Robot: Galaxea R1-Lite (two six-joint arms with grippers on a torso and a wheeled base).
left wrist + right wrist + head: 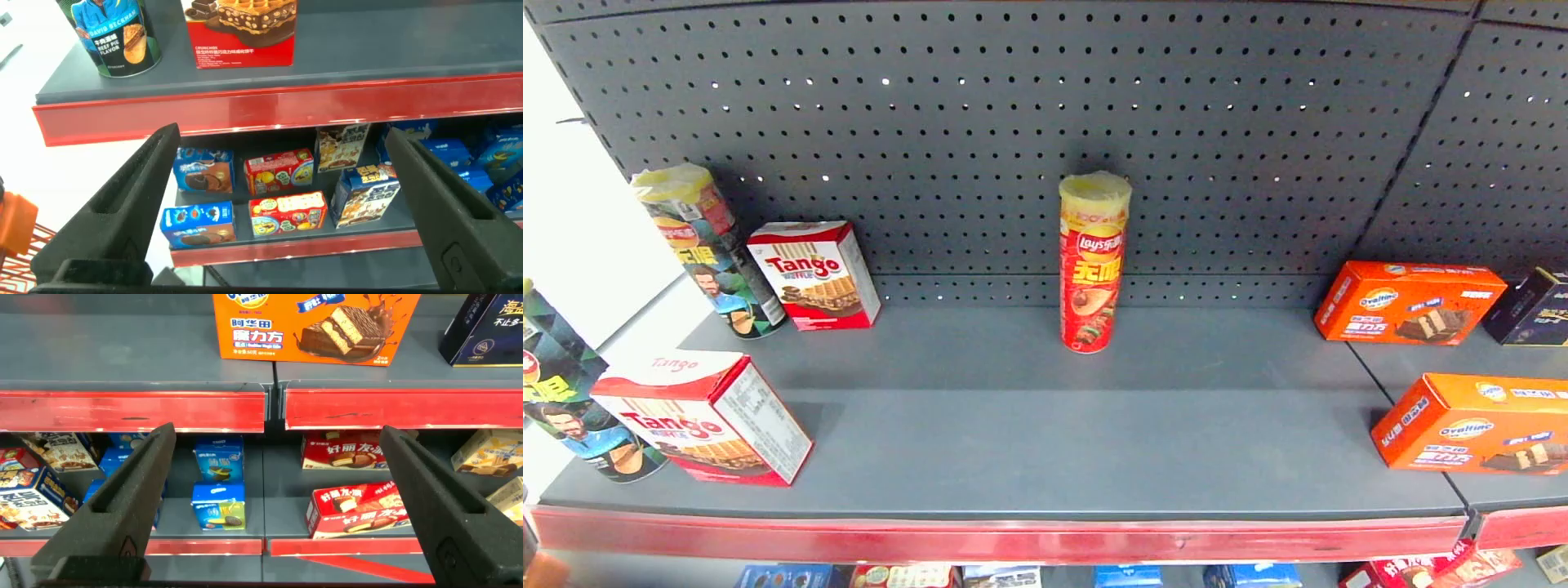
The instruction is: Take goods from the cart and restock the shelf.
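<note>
On the grey shelf (1045, 441) a tall red chip can (1094, 263) stands upright at the middle back, against the pegboard. My left gripper (282, 137) is open and holds nothing; it faces the shelf's red front edge (327, 102) and the lower shelf beneath it. A dark chip can (114, 33) and a red wafer box (241, 28) stand just above that edge. My right gripper (278, 434) is open too and holds nothing, level with the red front edge (131, 410) below an orange chocolate-bar box (315, 325).
At the shelf's left stand two dark chip cans (711, 249) and two red wafer boxes (707, 416). Orange boxes (1409, 300) and a dark box (1531, 309) lie at the right. The lower shelf holds several small blue and red boxes (278, 192). Something orange (12, 229) shows at one edge.
</note>
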